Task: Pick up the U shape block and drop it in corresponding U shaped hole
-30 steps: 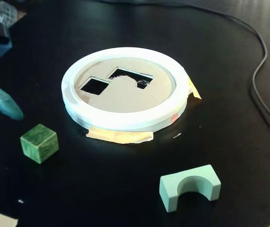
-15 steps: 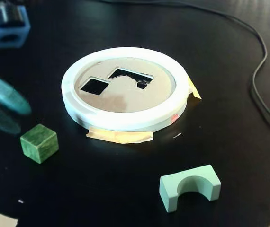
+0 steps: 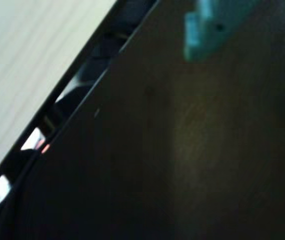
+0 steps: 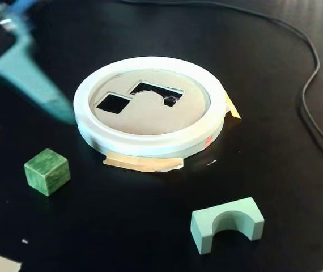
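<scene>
In the fixed view the pale mint U shape block (image 4: 226,224) lies on the black table at the front right, its notch facing down. The U shaped hole (image 4: 156,92) is cut in the tan round board with a thick white rim (image 4: 150,144), in the middle. My teal gripper (image 4: 59,110) is a motion-blurred wedge at the upper left, its tip close to the board's left rim and far from the U shape block. Nothing shows in it. The wrist view holds only one blurred teal finger (image 3: 215,25) over the dark table.
A darker green cube (image 4: 47,171) sits at the front left. A square hole (image 4: 112,102) lies beside the U shaped one. A black cable (image 4: 314,113) runs along the right side. Tape (image 4: 141,163) sticks out under the board. The table edge (image 3: 77,85) shows in the wrist view.
The gripper has swung up and to the right, from beside the green cube to the board's left rim. Both blocks and the board have stayed put.
</scene>
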Robot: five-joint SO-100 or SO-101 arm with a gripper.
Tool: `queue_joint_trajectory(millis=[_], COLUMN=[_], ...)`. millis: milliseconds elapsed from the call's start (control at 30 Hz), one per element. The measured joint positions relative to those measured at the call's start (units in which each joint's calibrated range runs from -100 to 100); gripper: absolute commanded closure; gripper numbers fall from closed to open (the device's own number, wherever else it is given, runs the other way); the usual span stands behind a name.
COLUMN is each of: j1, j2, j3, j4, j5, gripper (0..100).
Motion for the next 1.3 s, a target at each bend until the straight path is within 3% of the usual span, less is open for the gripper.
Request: queue_joint_trajectory(millis=[267,433,767,1167,1200,1300], j1=[-5.89,-7.49,-7.49,-7.49,-7.49,-7.49], j2=[44.14,59.12,80.7,87.65,87.65,87.65], j3=[-41.58,-55.05,-73.6,-77.79,-77.79,-77.79], j4=[0.0,0.0,-0.39,-0.39,-0.39,-0.39], j5=[-6.84,-9.72,-11.53,-11.53,-11.53,-11.53], gripper=[25,25,25,26,27,41])
